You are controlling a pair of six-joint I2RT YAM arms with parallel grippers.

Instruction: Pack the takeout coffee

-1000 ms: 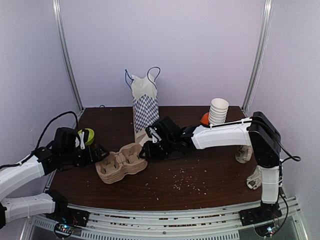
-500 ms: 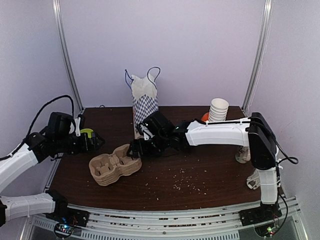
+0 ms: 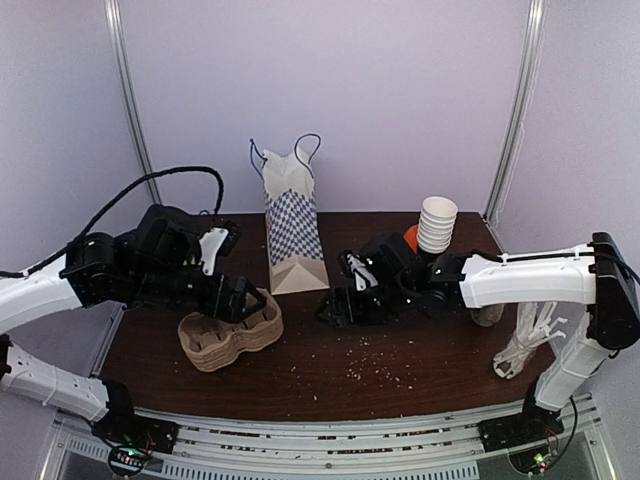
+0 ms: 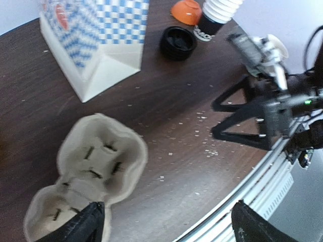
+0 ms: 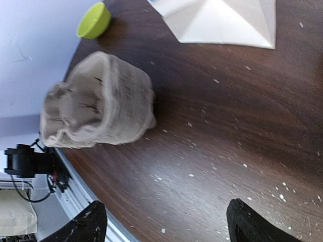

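Step in hand, I'd judge: reach the coffee; nothing grasped yet. Both claws are released & empty. Left claw [image 4: 166,229] is spread over the stack of brown moulded-pulp cup carriers [image 4: 93,166]. Right claw [image 5: 161,224] is spread above the dark brown wooden surface [image 3: 400,365], mid-frame in top view. The right one's nearer, so prob. best it takes the cup: come in level, grip the wall below the lid, keep it upright, mind the neighbours.

Takeout coffee [image 4: 178,43] sits upper centre of left wrist view, just beside a small orange bowl [image 4: 185,11] & a tall stack of lidless white paper cups [image 4: 219,10]. Only its round black plastic lid shows; cup wall hidden. In top view the arm blocks it.
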